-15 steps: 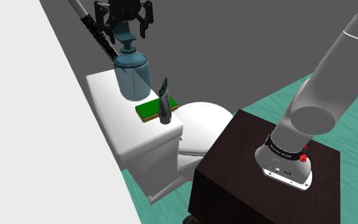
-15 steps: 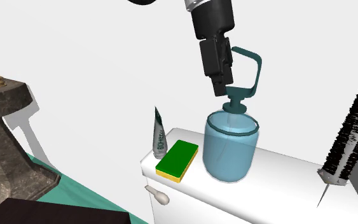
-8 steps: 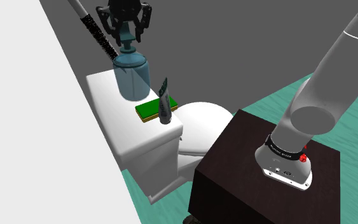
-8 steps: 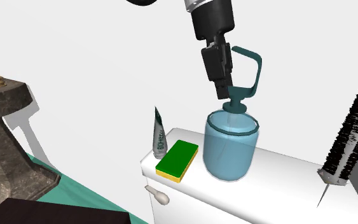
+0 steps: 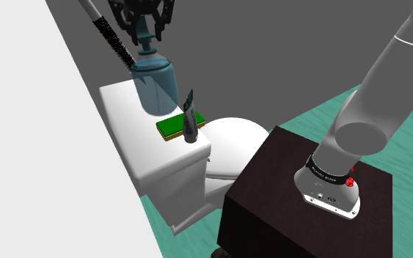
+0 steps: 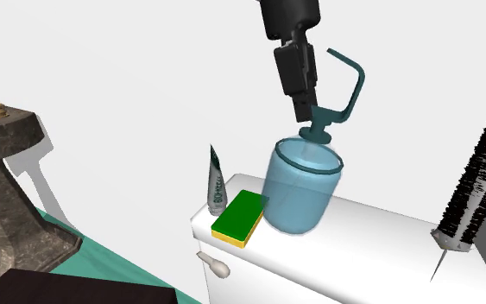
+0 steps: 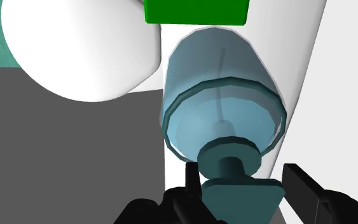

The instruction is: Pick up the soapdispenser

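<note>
As the gripper [image 6: 306, 109] holds it, soap dispenser [image 6: 299, 186]: hangs tilted over the white toilet tank [image 5: 153, 157], base close above the lid; whether the base touches the lid cannot be told.
Gripper: closed on the dark teal pump top; in the wrist view the two black fingers [image 7: 193, 188] clasp the pump head from both sides.
Soap dispenser body: pale blue, see-through, with a darker rim at the shoulder and a curved spout above.
Sponge [image 6: 241, 216]: green on top, yellow along the edge, flat on the lid, just beside the soap dispenser's base.
Tube [image 6: 217, 186]: grey, upright at the lid's corner, just beside the sponge; it carries dark print too small to read.
Toilet brush [image 6: 472, 190]: black bristles, at the second exterior view's right, well apart from the soap dispenser.
Toilet bowl [image 5: 234, 139]: white, between tank and stand [image 5: 300, 220].
Arm [image 5: 373, 110]: white; the dark ring at its base bears white lettering that cannot be read.
Floor [image 5: 388, 135]: teal.
</note>
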Controlling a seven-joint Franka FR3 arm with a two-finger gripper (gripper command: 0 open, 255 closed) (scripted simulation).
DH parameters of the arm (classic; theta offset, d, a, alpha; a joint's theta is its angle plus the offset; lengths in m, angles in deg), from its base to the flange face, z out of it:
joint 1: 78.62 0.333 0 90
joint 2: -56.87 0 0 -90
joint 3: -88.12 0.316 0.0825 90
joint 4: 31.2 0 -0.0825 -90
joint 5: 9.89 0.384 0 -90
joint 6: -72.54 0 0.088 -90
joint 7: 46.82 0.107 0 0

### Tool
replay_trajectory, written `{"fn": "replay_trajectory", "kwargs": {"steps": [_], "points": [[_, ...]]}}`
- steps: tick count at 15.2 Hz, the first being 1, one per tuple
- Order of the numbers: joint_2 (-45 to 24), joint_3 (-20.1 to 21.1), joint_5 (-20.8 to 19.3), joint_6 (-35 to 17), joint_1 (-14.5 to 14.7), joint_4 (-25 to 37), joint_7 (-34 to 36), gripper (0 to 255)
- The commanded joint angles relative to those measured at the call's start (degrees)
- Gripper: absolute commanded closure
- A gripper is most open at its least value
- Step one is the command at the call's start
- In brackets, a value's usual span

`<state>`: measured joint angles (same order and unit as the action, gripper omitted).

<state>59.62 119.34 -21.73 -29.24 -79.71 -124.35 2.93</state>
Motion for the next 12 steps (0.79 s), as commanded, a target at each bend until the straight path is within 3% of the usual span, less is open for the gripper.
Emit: {"fn": "replay_trajectory", "kwargs": {"steps": [1, 12], "points": [[-0.4, 0.1, -0.2, 1.6, 0.1, 2.0, -0.1, 255], [-3.8, 1.0, -2.1, 9.8, 0.9, 12.9, -0.4, 255]]}}
